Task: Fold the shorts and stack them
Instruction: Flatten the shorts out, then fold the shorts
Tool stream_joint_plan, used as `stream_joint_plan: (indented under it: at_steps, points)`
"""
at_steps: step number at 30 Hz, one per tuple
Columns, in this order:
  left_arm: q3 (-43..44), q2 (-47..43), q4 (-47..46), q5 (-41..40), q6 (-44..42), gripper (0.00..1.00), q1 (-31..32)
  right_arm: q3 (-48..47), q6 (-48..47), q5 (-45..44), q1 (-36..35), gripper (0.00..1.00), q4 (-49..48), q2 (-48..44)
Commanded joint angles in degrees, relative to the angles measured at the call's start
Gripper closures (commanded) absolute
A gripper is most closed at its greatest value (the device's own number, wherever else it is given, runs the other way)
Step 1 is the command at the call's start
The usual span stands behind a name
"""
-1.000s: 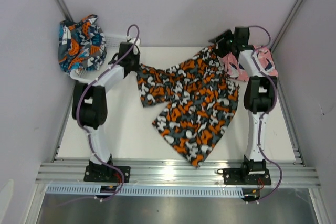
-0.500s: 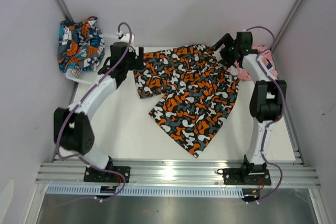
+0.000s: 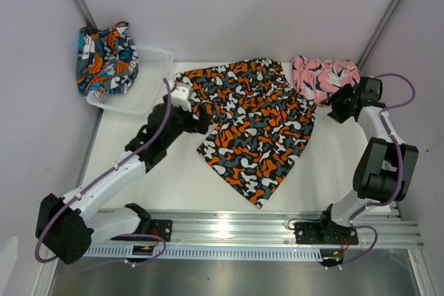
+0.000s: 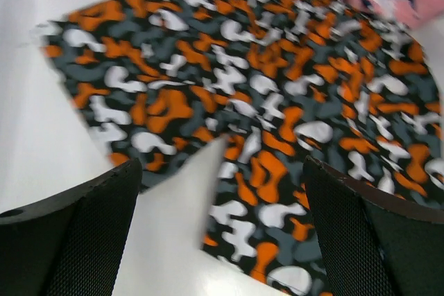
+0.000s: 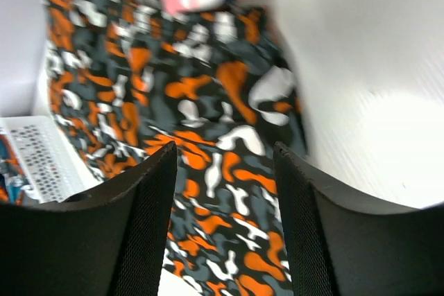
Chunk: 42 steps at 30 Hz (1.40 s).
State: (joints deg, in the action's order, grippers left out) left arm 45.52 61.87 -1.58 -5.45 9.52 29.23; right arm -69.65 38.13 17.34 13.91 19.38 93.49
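The black shorts with orange and white blotches (image 3: 257,126) lie spread flat mid-table, waist toward the back and one leg pointing to the front. Bunched pink shorts (image 3: 322,77) sit at the back right, touching them. Teal-navy shorts (image 3: 104,57) are heaped at the back left on the basket's end. My left gripper (image 3: 196,126) hovers open at the black shorts' left edge, and the left wrist view shows the black shorts (image 4: 277,81) beyond the empty left gripper (image 4: 222,240). My right gripper (image 3: 340,107) is open beside the pink shorts, and the right gripper (image 5: 225,220) holds nothing.
A white mesh basket (image 3: 149,67) stands at the back left, and its corner (image 5: 41,164) shows in the right wrist view. Grey walls close in on both sides. An aluminium rail (image 3: 229,227) runs along the front edge by the arm bases.
The left gripper let go of the black shorts' waistband and both grippers drew back, the left toward the near left, the right toward the right wall. The shorts now lie flat.
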Motion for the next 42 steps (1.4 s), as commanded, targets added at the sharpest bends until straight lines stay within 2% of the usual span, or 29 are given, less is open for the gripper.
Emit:
stream_joint_plan:
  at_steps: [1,6,9,13,15,22,36,39,42]
  points:
    - [0.5,2.5,-0.2,-1.2,0.2,0.01,9.1,2.1,-2.6,0.3,0.2,0.41,-0.3,-0.2]
    - [7.0,11.8,7.4,-11.6,-1.2,0.01,25.8,2.4,-2.5,-0.1,0.2,0.41,-1.7,2.5]
    - [9.5,15.9,11.8,-16.6,-0.8,0.01,30.3,1.4,-2.0,-0.5,0.0,0.41,-2.9,4.6]
    - [14.2,21.3,14.9,-18.2,0.1,0.01,36.1,-0.5,-2.4,-3.9,-1.5,0.41,-3.1,7.0]
    - [15.7,23.4,15.8,-18.7,0.3,0.01,38.3,-1.2,-2.6,-6.2,-2.4,0.37,-4.0,8.6]
    - [17.1,26.3,17.6,-18.1,2.2,0.01,41.2,-5.1,-3.2,-8.9,-4.7,0.37,-6.5,13.6]
    - [15.7,29.0,17.3,-17.9,3.3,0.01,44.1,-13.1,-3.9,-14.8,-7.3,0.41,-5.4,24.7]
    - [15.2,29.0,16.4,-16.3,3.1,0.01,44.4,-14.8,-3.9,-15.8,-8.3,0.48,-4.0,26.4]
    - [15.7,30.5,16.2,-15.6,2.8,0.01,45.1,-14.7,-3.9,-17.3,-9.3,0.63,-3.1,26.0]
